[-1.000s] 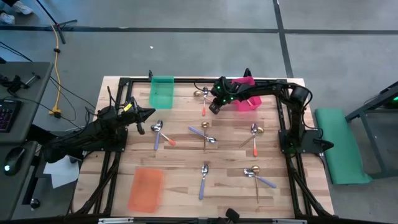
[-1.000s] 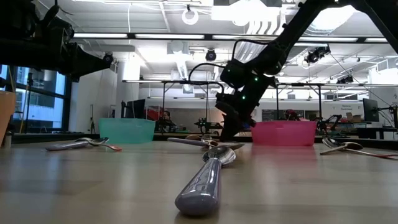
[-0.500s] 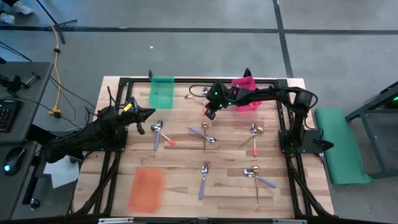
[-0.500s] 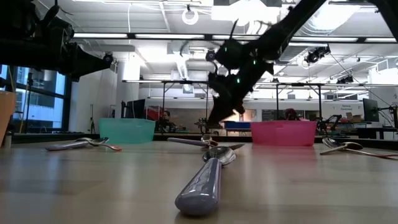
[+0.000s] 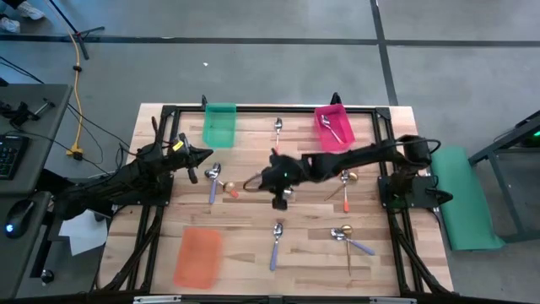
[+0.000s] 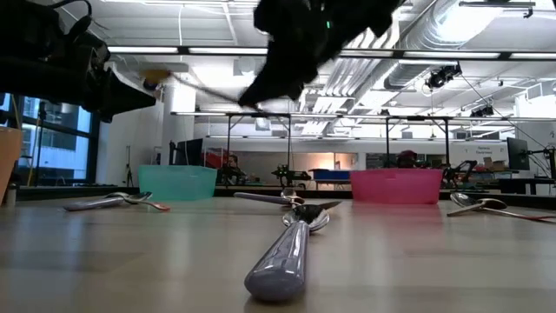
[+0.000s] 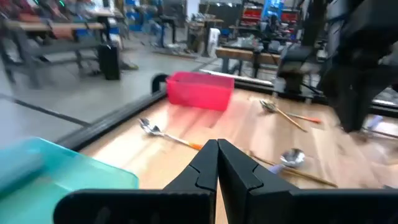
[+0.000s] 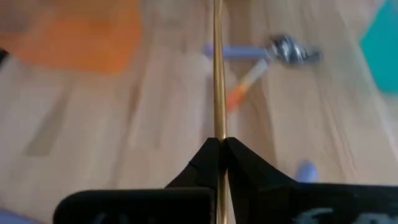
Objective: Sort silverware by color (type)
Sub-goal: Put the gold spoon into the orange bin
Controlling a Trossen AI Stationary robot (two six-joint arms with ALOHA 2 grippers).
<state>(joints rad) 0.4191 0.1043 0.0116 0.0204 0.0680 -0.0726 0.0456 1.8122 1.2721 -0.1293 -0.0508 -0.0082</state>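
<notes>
The right end effector hangs over the middle of the wooden table, fingers clamped on the slim handle of an all-gold spoon carried clear of the surface. The left end effector waits pinched together, empty, above the left edge. Other spoons lie scattered: one with an orange handle near the far edge between the teal bin and pink bin, one lavender-handled spoon toward the near edge.
</notes>
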